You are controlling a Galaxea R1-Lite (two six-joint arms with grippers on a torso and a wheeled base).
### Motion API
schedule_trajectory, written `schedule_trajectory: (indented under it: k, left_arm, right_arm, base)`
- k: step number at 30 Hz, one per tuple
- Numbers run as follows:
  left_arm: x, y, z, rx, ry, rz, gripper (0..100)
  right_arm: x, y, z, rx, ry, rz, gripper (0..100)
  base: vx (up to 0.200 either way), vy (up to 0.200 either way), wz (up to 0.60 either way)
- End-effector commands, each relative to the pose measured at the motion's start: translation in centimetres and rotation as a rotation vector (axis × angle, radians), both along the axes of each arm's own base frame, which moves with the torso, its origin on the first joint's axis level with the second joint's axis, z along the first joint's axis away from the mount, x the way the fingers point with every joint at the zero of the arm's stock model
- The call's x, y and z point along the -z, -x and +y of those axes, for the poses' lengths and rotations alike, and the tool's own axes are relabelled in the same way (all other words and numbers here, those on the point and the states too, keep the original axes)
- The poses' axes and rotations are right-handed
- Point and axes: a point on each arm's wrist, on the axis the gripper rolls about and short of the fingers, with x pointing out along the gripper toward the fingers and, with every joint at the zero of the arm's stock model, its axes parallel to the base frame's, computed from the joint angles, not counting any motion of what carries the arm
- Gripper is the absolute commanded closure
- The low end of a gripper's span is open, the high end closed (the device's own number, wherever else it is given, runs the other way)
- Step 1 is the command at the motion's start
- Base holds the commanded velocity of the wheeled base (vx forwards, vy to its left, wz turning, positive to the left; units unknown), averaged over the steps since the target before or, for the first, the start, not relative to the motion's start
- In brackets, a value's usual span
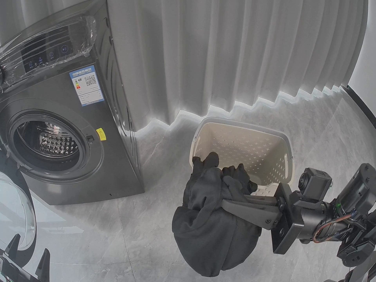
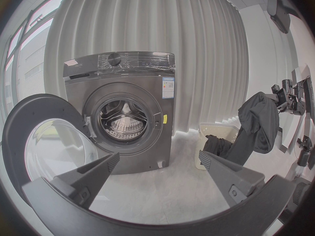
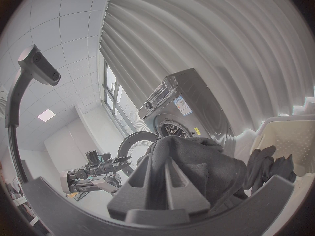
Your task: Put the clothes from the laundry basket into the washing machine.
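Head view: right gripper point(image 1: 229, 205) clamped a black cloth bundle point(image 1: 207, 232) above the cream perforated basket point(image 1: 243, 121), likely to free it; left gripper point(image 1: 30, 249) gaped.

Laundry corner, washing machine point(image 1: 111, 165), white pleated curtain point(image 1: 235, 40), grey tiled floor point(image 1: 117, 235)

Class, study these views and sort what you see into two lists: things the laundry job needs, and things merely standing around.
Belongs to the job:
- black garment, held in the right gripper
- laundry basket
- washing machine, its door open
- left gripper, jaws open, near the door

Just there:
- curtain
- floor
- window
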Motion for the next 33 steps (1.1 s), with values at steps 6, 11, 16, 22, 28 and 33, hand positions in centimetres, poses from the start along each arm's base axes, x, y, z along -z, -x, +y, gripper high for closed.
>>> schedule_trajectory:
  k: [6, 11, 16, 22, 28, 33]
  left_arm:
    - [0.53, 0.0, 0.0, -0.001, 0.001, 0.0, 0]
    - [0.53, 0.0, 0.0, -0.001, 0.001, 0.0, 0]
    - [0.53, 0.0, 0.0, -0.001, 0.001, 0.0, 0]
    - [0.53, 0.0, 0.0, -0.001, 0.001, 0.0, 0]
    - [0.53, 0.0, 0.0, -0.001, 0.001, 0.0, 0]
    - [0.53, 0.0, 0.0, -0.001, 0.001, 0.0, 0]
  right_arm:
    - [0.14, 0.13, -0.21, 0.001, 0.006, 0.005, 100]
    - [0.3, 0.15, -0.28, 0.005, 0.012, 0.009, 100]
    - [0.16, -0.32, -0.51, 0.026, 0.006, 0.004, 100]
    - [0.19, -0.23, -0.59, 0.025, 0.009, 0.002, 100]
    - [0.25, -0.23, -0.64, 0.026, 0.01, 0.007, 100]
    - [0.25, -0.23, -0.64, 0.026, 0.01, 0.007, 100]
  base:
    - [0.0, 0.0, 0.0]
    - [0.0, 0.0, 0.0]
    - [0.0, 0.0, 0.24]
    - [0.0, 0.0, 0.4]
    - [0.0, 0.0, 0.0]
    - [0.0, 0.0, 0.0]
